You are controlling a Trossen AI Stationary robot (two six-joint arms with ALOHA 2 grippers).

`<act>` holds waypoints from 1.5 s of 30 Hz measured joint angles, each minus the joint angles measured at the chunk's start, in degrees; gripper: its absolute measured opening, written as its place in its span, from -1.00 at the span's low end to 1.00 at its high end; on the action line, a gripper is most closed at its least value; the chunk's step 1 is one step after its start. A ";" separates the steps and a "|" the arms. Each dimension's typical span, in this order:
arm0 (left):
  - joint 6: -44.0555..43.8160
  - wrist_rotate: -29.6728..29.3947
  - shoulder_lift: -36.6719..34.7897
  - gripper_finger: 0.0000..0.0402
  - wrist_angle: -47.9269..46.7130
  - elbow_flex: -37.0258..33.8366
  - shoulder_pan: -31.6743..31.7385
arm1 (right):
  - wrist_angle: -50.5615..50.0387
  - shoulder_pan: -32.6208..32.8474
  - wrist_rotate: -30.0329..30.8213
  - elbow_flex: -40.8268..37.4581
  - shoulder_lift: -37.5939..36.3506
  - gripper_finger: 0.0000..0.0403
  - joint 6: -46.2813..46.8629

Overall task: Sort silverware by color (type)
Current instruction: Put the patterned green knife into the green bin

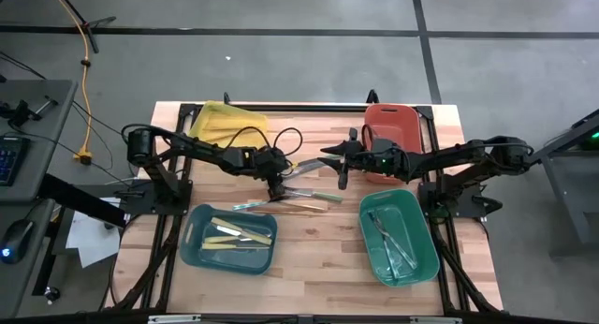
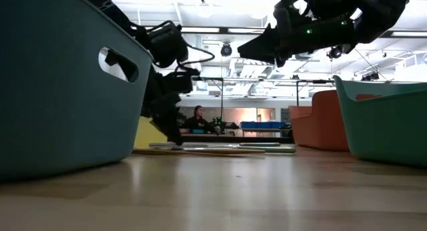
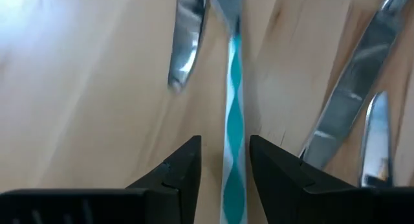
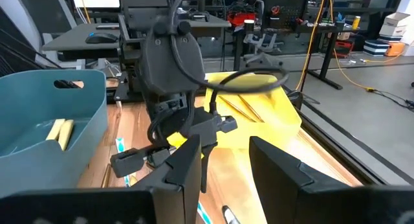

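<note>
Teal-tinted utensil (image 3: 233, 130) between open left gripper (image 3: 224, 160) fingers.

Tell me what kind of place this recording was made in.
Probably a robotics lab or workshop: a wooden table on a concrete floor, desks with a keyboard and mouse, and more benches and cables beyond.

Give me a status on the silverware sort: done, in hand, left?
Done: cream pieces in the blue bin, silver ones in the green bin, tan ones in the yellow bin. The red bin looks empty.
In hand: left gripper is down at the pile, open around a teal-striped utensil, not clamped. Right gripper hovers open, empty.
Left: several utensils mid-table.
</note>
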 joint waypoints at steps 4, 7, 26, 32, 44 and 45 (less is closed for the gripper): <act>-0.94 0.00 0.00 -0.39 -2.54 -0.02 0.00 | 0.01 0.00 0.00 -0.02 0.00 -0.43 -0.06; -1.31 -0.02 -0.04 -0.39 -2.98 0.05 0.00 | 0.01 0.00 0.00 -0.01 0.00 -0.43 -0.11; 2.86 -3.02 -0.92 -0.91 -5.03 0.57 0.04 | 0.08 0.00 0.01 -0.01 0.00 -0.43 -0.95; 2.86 -6.10 -3.31 -0.92 -8.24 1.83 -0.47 | 1.17 0.00 0.02 0.00 0.00 -0.43 -1.65; 3.35 -15.20 -20.81 -0.92 -8.61 -1.56 -7.47 | 4.99 0.44 -0.04 0.00 -1.00 -0.43 -3.78; 3.75 -16.53 -23.02 -0.92 -7.61 -2.79 -7.97 | 5.38 0.55 -0.19 0.01 -1.18 -0.43 -3.78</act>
